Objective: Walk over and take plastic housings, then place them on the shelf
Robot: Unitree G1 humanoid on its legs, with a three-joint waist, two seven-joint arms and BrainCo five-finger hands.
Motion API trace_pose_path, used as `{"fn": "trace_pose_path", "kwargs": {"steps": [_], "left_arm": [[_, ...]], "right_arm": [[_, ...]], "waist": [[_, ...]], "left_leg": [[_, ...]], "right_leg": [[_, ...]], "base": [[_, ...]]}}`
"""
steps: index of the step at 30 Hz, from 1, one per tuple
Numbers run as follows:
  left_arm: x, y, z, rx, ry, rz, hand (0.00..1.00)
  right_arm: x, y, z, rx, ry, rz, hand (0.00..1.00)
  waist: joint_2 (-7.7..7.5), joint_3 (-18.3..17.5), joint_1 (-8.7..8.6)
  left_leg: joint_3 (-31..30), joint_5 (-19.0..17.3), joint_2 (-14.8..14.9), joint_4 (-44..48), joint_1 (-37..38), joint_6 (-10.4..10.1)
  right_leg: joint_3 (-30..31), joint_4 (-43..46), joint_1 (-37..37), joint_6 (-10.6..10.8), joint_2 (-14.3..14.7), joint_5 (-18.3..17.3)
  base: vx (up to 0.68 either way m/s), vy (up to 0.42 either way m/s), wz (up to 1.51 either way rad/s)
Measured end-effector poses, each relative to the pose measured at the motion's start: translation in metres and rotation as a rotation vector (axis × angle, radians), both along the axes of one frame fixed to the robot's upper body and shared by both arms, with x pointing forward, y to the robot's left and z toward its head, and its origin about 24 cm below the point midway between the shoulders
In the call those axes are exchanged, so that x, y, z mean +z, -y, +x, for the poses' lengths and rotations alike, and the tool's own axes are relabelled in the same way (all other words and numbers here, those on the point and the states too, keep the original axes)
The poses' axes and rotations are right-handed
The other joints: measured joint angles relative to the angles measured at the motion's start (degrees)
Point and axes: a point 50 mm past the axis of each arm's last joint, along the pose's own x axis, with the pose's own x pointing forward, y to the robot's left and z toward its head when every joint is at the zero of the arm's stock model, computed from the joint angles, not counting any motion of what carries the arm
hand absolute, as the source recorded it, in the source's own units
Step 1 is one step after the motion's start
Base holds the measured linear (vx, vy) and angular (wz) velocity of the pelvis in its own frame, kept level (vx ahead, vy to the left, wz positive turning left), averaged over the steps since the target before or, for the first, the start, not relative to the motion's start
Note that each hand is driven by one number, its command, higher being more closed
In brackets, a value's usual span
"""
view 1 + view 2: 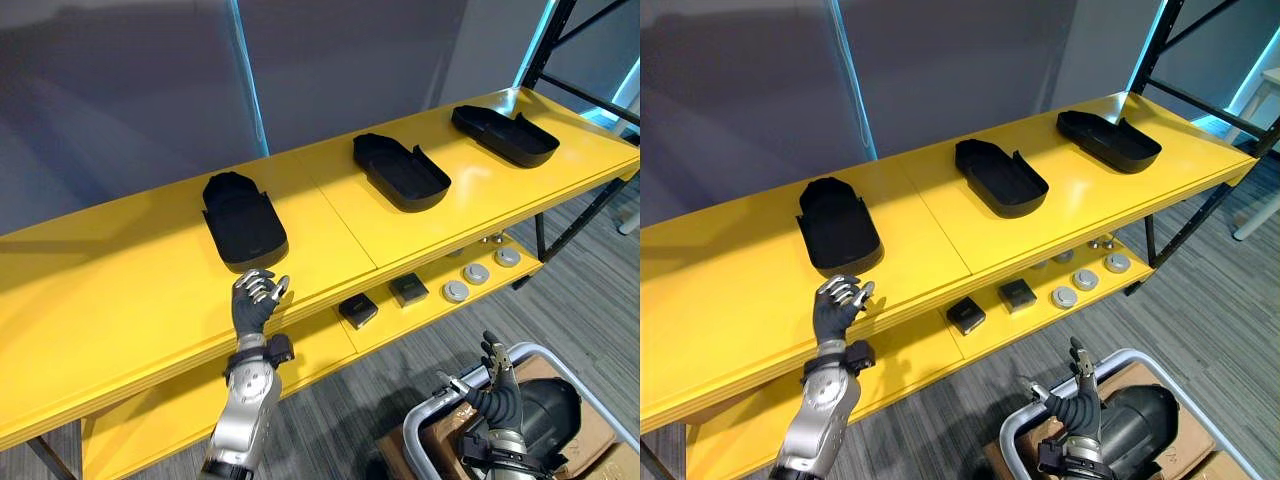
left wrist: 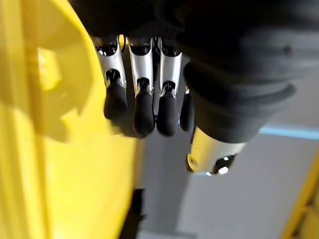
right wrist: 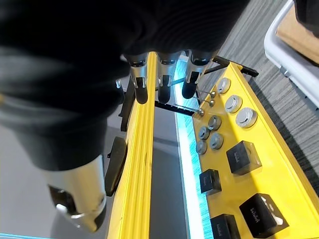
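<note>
The robot's right hand (image 1: 497, 392) is low at the near right with its fingers straight and holding nothing, raised over a white-rimmed bin (image 1: 410, 425). A dark housing (image 1: 550, 410) lies in that bin just beside the hand; contact cannot be made out. Further in, the left hand (image 1: 258, 298) sits at the front edge of the yellow top shelf (image 1: 120, 300), fingers relaxed and empty. The nearest housing (image 1: 244, 222) lies on the shelf just beyond its fingertips, apart from them. Two more black housings lie along the same board toward the right – the middle housing (image 1: 400, 170), then the far housing (image 1: 505, 135) near the shelf's end, each well apart from the next. On the lower shelf (image 1: 320, 345) sit small black boxes (image 3: 243, 157) and a cluster of silver discs (image 1: 477, 273) – the boxes carry pale print, too small to read
</note>
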Motion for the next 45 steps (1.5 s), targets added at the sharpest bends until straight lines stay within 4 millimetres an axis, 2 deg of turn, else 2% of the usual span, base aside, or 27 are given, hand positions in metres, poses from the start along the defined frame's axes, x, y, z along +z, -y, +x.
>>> {"fn": "trace_pose_path", "kwargs": {"steps": [5, 7, 10, 11, 13, 14, 15, 16, 17, 19, 20, 21, 22, 23, 24, 25, 26, 28, 30, 32, 33, 34, 35, 38, 40, 42, 45], "left_arm": [[0.004, -0.010, -0.031, 0.059, 0.048, 0.009, 0.00], [0.008, -0.014, -0.038, 0.094, 0.071, 0.031, 0.00], [0.015, -0.018, -0.044, 0.132, 0.107, 0.068, 0.00], [0.017, -0.019, -0.046, 0.153, 0.127, 0.074, 0.00], [0.021, -0.019, -0.047, 0.170, 0.148, 0.071, 0.00], [0.022, -0.019, -0.048, 0.176, 0.155, 0.077, 0.00], [0.024, -0.018, -0.047, 0.177, 0.163, 0.078, 0.00], [0.026, -0.016, -0.046, 0.173, 0.172, 0.073, 0.00], [0.027, -0.015, -0.045, 0.174, 0.179, 0.068, 0.00], [0.031, -0.013, -0.043, 0.187, 0.198, 0.079, 0.00], [0.036, -0.013, -0.043, 0.193, 0.223, 0.087, 0.00], [0.039, -0.013, -0.043, 0.201, 0.237, 0.092, 0.00], [0.043, -0.012, -0.040, 0.204, 0.253, 0.096, 0.00], [0.044, -0.014, -0.038, 0.215, 0.262, 0.114, 0.00], [0.042, -0.024, -0.038, 0.259, 0.249, 0.128, 0.00], [0.040, -0.028, -0.037, 0.276, 0.236, 0.132, 0.00], [0.036, -0.034, -0.036, 0.300, 0.217, 0.143, 0.00], [0.030, -0.038, -0.034, 0.314, 0.185, 0.150, 0.00], [0.022, -0.042, -0.035, 0.311, 0.144, 0.170, 0.00], [0.016, -0.050, -0.034, 0.318, 0.109, 0.205, 0.00], [0.010, -0.055, -0.031, 0.318, 0.079, 0.231, 0.00], [-0.002, -0.054, -0.027, 0.310, 0.018, 0.218, 0.00], [-0.008, -0.053, -0.025, 0.298, -0.012, 0.210, 0.00], [-0.035, -0.048, -0.015, 0.259, -0.142, 0.191, 0.00], [-0.046, -0.046, -0.012, 0.240, -0.193, 0.200, 0.00], [-0.063, -0.038, -0.010, 0.186, -0.277, 0.216, 0.00], [-0.077, -0.030, -0.010, 0.139, -0.344, 0.235, 0.00]], "right_arm": [[0.005, 0.009, 0.004, -0.032, 0.024, -0.018, 0.00], [0.005, 0.011, 0.011, -0.033, 0.032, -0.029, 0.00], [0.006, 0.010, 0.019, -0.027, 0.043, -0.030, 0.00], [0.007, 0.009, 0.024, -0.023, 0.054, -0.030, 0.00], [0.011, 0.010, 0.028, -0.017, 0.068, -0.040, 0.00], [0.012, 0.010, 0.029, -0.012, 0.073, -0.046, 0.00], [0.014, 0.010, 0.028, -0.009, 0.079, -0.048, 0.00], [0.015, 0.010, 0.026, -0.011, 0.083, -0.045, 0.00], [0.016, 0.008, 0.024, -0.014, 0.087, -0.035, 0.00], [0.022, -0.001, 0.009, -0.005, 0.107, -0.002, 0.00], [0.027, -0.007, 0.002, 0.001, 0.127, 0.017, 0.00], [0.031, -0.009, 0.000, 0.006, 0.142, 0.021, 0.00], [0.033, -0.009, 0.002, 0.007, 0.155, 0.023, 0.00], [0.026, -0.011, 0.011, 0.019, 0.132, 0.031, 0.00], [0.018, -0.013, 0.018, 0.031, 0.106, 0.040, 0.00], [0.015, -0.013, 0.022, 0.034, 0.093, 0.041, 0.00], [0.007, -0.012, 0.027, 0.031, 0.062, 0.044, 0.00], [-0.003, -0.011, 0.031, 0.028, 0.020, 0.046, 0.00], [-0.005, -0.013, 0.032, 0.052, 0.010, 0.049, 0.00], [-0.002, -0.016, 0.039, 0.068, 0.022, 0.051, 0.00], [0.000, -0.016, 0.045, 0.076, 0.035, 0.045, 0.00], [0.003, -0.013, 0.053, 0.085, 0.040, 0.022, 0.00], [0.003, -0.011, 0.056, 0.087, 0.037, 0.011, 0.00], [0.003, -0.003, 0.062, 0.075, 0.018, -0.018, 0.00], [0.014, 0.001, 0.076, 0.048, 0.062, -0.024, 0.00], [0.034, 0.004, 0.106, 0.014, 0.123, -0.031, 0.00], [0.052, 0.009, 0.133, -0.037, 0.157, -0.042, 0.00]], "waist": [[1.71, -0.23, 2.58], [1.87, -0.21, 3.66], [2.23, -0.27, 4.87], [2.29, -0.31, 5.50], [2.41, -0.40, 5.92], [2.38, -0.40, 6.00], [2.37, -0.52, 5.70], [2.07, -0.43, 5.68], [1.18, -0.05, 5.80], [-0.89, -0.25, 5.93], [-1.94, -1.02, 6.08], [-2.81, -1.37, 6.10], [-3.19, -1.30, 6.22], [-3.00, -0.15, 7.68], [-3.17, -0.01, 9.28], [-3.13, -0.01, 9.62], [-2.96, -0.07, 9.70], [-2.99, -0.22, 9.88], [-3.76, -0.72, 10.22], [-6.04, -1.72, 10.62], [-7.38, -2.20, 10.59], [-5.71, -1.09, 10.67], [-5.01, -0.49, 10.34], [-4.09, 1.05, 10.00], [-3.86, 2.36, 10.05], [-2.54, 6.12, 10.23], [-1.18, 8.52, 11.56]], "left_leg": [[-2.43, -7.54, 1.38, 14.71, -3.56, 0.36], [-8.45, -9.59, 1.45, 19.98, -4.70, -0.09], [-22.43, -12.64, -0.25, 26.05, -5.72, -0.55], [-30.38, -14.17, -1.88, 28.36, -5.65, -1.42], [-39.26, -16.68, -4.22, 30.70, -5.63, -1.93], [-42.47, -18.16, -5.12, 31.38, -5.60, -1.93], [-44.31, -20.53, -5.87, 31.69, -5.47, -0.60], [-44.07, -22.04, -6.59, 32.07, -5.56, 1.45], [-42.94, -22.05, -7.64, 32.94, -5.73, 1.57], [-38.00, -22.67, -9.61, 35.88, -6.91, 2.83], [-34.58, -22.91, -10.74, 37.73, -8.58, 3.37], [-32.72, -22.74, -11.51, 38.15, -9.49, 4.03], [-28.04, -21.08, -10.94, 36.85, -10.89, 6.65], [-19.62, -18.04, -6.39, 33.06, -10.88, 7.55], [-12.85, -15.17, -3.47, 28.32, -9.12, 7.54], [-10.72, -13.90, -2.60, 26.22, -8.18, 7.52], [-7.49, -12.01, -1.33, 23.47, -7.49, 7.46], [-4.55, -11.34, 0.25, 21.42, -8.48, 8.02], [-4.32, -10.39, 0.44, 19.49, -11.18, 7.52], [-2.76, -8.39, 0.11, 18.62, -13.69, 5.45], [-1.13, -7.43, -0.31, 19.15, -15.85, 4.56], [-2.24, -6.36, 0.94, 19.24, -16.78, 3.08], [-2.49, -5.93, 1.77, 19.47, -17.32, 2.31], [-7.16, -3.50, 3.95, 16.87, -18.67, -0.48], [-8.48, -0.67, 3.88, 13.16, -18.92, -0.83], [-10.29, 2.34, 3.34, 9.89, -18.98, -1.19], [-12.03, 4.61, 2.37, 7.33, -19.11, -1.21]], "right_leg": [[0.53, 0.21, 2.68, 0.00, 0.95, -0.48], [2.42, 0.93, 2.79, -0.06, 1.60, -0.55], [6.02, 3.04, 1.58, 0.44, 2.82, -0.93], [8.67, 5.03, 0.00, 1.07, 3.49, -1.67], [11.90, 8.36, -3.01, 1.85, 4.44, -2.23], [13.55, 10.43, -4.71, 2.46, 4.96, -2.67], [15.32, 13.26, -7.08, 3.31, 5.61, -3.27], [16.65, 15.34, -8.99, 3.83, 5.92, -3.62], [18.09, 16.63, -9.74, 3.85, 5.76, -3.56], [23.03, 16.23, -10.77, 5.63, 5.56, -1.88], [26.71, 13.35, -11.58, 6.28, 5.34, 0.79], [29.01, 10.47, -11.81, 5.80, 4.79, 2.60], [26.91, 3.74, -11.27, 1.56, 2.28, 0.45], [9.95, 9.49, -14.94, -0.69, 2.42, -0.91], [-0.08, 20.94, -16.17, -1.57, 2.65, -2.55], [-1.87, 25.33, -15.81, -1.76, 2.37, -4.42], [-3.41, 30.51, -13.44, -1.54, 1.03, -8.38], [-5.33, 30.73, -8.65, -0.28, -1.51, -11.46], [-5.88, 22.24, -3.84, 1.41, -3.48, -12.18], [-4.61, 11.92, -0.28, 1.20, -4.20, -10.90], [-3.40, 5.47, 0.95, 2.49, -4.82, -10.06], [-2.64, 4.18, 0.10, 2.20, -2.98, -8.19], [-2.66, 4.09, -0.09, 1.76, -2.18, -7.89], [-5.35, 4.30, -0.98, 1.58, 0.80, -7.78], [-6.44, 5.31, -2.73, 1.17, 1.18, -8.03], [-8.32, 6.43, -3.79, 0.51, 1.08, -8.45], [-10.03, 6.90, -4.29, -0.18, 0.54, -8.87]], "base": [[-0.01, 0.017, -0.07], [-0.03, 0.059, -0.45], [-0.09, 0.084, -0.69], [-0.10, 0.096, -0.83], [-0.14, 0.184, -0.96], [-0.16, 0.259, -0.99], [-0.15, 0.269, -0.82], [-0.17, 0.288, -0.72], [-0.20, 0.323, -0.79], [-0.25, 0.396, -1.15], [-0.26, 0.399, -1.41], [-0.34, 0.422, -1.78], [-0.45, 0.468, -2.69], [-0.50, 0.494, -3.55], [-0.37, 0.367, -3.29], [-0.28, 0.249, -2.40], [-0.24, 0.142, -1.63], [-0.21, 0.042, -1.22], [-0.20, -0.092, -1.11], [-0.16, -0.191, -1.00], [-0.12, -0.295, -0.71], [-0.14, -0.337, -0.57], [-0.07, -0.220, -0.24], [-0.04, -0.209, 0.36], [-0.03, -0.165, 0.43], [-0.05, -0.095, 0.51], [-0.03, -0.010, 0.43]]}}
